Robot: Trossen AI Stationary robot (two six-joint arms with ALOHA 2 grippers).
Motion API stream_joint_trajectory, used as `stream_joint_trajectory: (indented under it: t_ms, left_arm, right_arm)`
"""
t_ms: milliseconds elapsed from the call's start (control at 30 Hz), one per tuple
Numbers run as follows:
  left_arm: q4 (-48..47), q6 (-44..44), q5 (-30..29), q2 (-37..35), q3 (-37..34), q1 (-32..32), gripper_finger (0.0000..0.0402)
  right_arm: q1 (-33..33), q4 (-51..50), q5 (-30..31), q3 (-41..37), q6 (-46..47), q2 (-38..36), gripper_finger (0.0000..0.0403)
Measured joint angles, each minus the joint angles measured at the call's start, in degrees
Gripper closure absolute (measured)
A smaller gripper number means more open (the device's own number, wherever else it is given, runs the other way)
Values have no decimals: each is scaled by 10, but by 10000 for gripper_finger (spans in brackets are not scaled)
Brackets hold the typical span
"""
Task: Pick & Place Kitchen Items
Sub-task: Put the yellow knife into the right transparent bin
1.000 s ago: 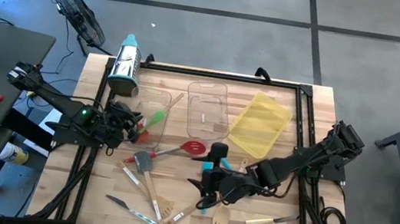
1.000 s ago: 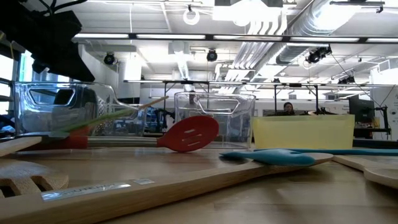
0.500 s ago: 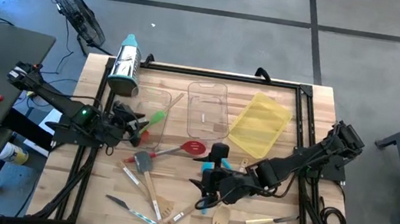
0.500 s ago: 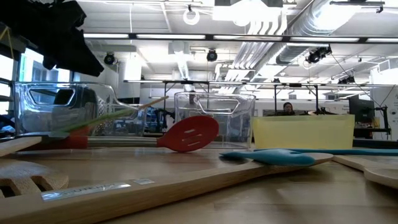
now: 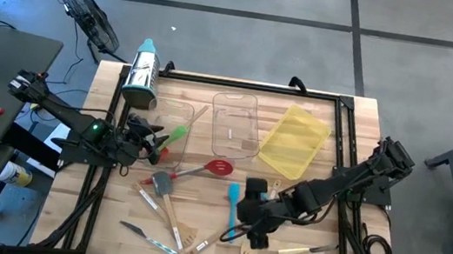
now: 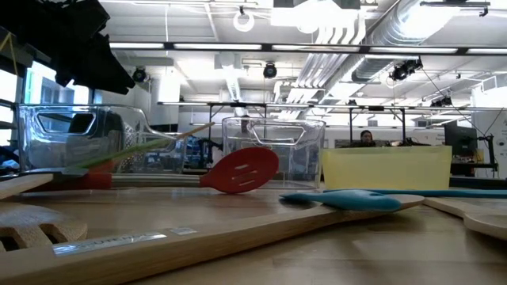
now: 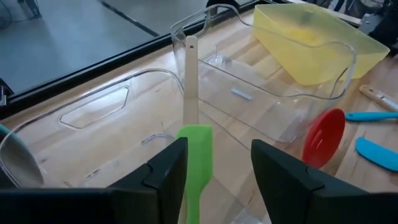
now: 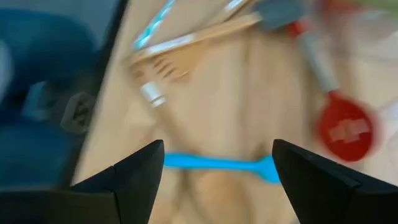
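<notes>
I have released the green spatula (image 7: 195, 163) into the clear bin (image 5: 173, 118), left gripper (image 7: 214, 174) fingers apart astride it, while the right gripper (image 8: 217, 180), fingers wide, is hovering over the teal spatula (image 5: 233, 207), needing descent next.

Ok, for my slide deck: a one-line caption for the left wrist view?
Open left gripper above a green silicone spatula with wooden handle lying in a clear plastic bin.

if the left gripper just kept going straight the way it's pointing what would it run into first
Most likely the green spatula: it lies right between the open left gripper's fingers, its wooden handle running ahead over the clear bin. Depth is hard to judge, so the bin's rim could come first.
</notes>
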Motion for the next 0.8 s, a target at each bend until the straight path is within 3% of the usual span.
stream_joint_trajectory:
  t_ms: [233,500,700,800]
  left_arm:
    - [-1,2,5,0,0,0,226]
    - [2,0,26,0,0,0,226]
    - [36,0,35,0,0,0,226]
    - [50,0,87,0,0,0,226]
  right_arm:
    - [0,-6,-67,0,40,0,110]
    - [27,-118,-109,0,108,7,110]
    - [64,-116,-89,0,189,8,110]
    - [87,-104,-59,0,221,8,110]
